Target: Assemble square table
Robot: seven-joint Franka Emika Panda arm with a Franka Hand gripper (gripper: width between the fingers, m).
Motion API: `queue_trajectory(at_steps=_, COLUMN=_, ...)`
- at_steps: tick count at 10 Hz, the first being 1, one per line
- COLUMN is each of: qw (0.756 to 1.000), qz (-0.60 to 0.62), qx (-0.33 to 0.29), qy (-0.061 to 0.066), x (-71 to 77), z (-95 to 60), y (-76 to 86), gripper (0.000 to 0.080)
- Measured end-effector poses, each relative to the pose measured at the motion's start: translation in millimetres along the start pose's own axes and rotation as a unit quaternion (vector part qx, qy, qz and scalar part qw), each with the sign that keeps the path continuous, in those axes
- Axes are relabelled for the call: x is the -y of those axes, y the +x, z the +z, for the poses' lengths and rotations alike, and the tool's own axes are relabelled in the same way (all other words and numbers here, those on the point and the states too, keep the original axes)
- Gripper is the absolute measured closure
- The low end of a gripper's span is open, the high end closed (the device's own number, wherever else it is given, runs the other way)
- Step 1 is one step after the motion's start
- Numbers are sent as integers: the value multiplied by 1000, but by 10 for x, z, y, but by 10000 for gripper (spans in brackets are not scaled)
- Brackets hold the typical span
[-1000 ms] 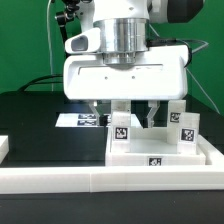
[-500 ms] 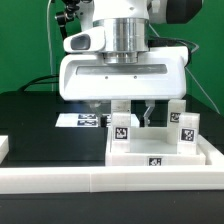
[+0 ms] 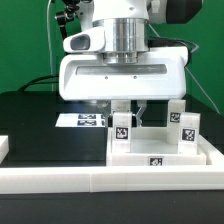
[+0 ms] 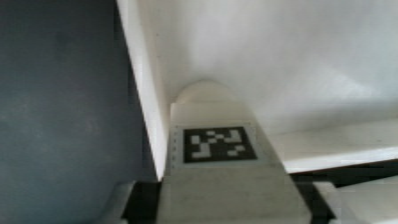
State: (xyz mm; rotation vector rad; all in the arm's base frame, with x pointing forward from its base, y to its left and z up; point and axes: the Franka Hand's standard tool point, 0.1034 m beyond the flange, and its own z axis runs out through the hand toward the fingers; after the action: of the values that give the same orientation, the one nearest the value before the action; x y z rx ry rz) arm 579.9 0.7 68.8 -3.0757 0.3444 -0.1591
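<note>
The white square tabletop [image 3: 165,150] lies flat at the exterior view's right, with a tag on its front edge. Four white tagged legs stand upright on it: one at each corner [image 3: 121,128]. My gripper [image 3: 129,113] hangs straight down over a left leg with its fingers on either side of the leg's top. In the wrist view that leg [image 4: 217,140] fills the gap between the dark fingers [image 4: 150,200], touching both, so my gripper [image 4: 221,206] is shut on it. The tabletop [image 4: 294,60] shows below it.
The marker board [image 3: 82,119] lies on the black table [image 3: 40,125] left of the tabletop. A long white rail [image 3: 100,181] runs along the front. A small white piece [image 3: 4,146] sits at the exterior view's left edge. Green backdrop and cables stand behind.
The finger on the exterior view's right has moved in toward a left leg, closing the gap. The arm and the parts have stayed in place.
</note>
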Motion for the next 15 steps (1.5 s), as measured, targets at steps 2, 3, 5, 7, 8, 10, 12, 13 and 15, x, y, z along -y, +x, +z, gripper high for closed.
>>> queue_trajectory(at_steps=2, qw=998, qz=67, qx=-2, qy=-2, x=27, z=-5, y=-5, gripper=512)
queue_trajectory(at_steps=3, qw=993, qz=118, qx=-2, qy=-5, x=-15, z=-3, y=-11, gripper=512)
queue_trajectory(at_steps=5, qw=981, qz=193, qx=-5, qy=-12, x=-114, z=-9, y=-5, gripper=509)
queue_trajectory(at_steps=7, qw=965, qz=261, qx=-9, qy=-18, x=-198, z=-15, y=13, gripper=505)
queue_trajectory(at_steps=8, qw=961, qz=274, qx=-12, qy=-20, x=-225, z=-15, y=22, gripper=501)
queue_trajectory(at_steps=10, qw=947, qz=320, qx=-17, qy=-26, x=-313, z=-27, y=35, gripper=498)
queue_trajectory(at_steps=12, qw=947, qz=321, qx=-16, qy=-25, x=-303, z=-32, y=35, gripper=304)
queue_trajectory(at_steps=13, qw=947, qz=320, qx=-14, qy=-23, x=-272, z=-54, y=34, gripper=304)
queue_trajectory(at_steps=15, qw=948, qz=319, qx=-13, qy=-18, x=-160, z=-105, y=35, gripper=159)
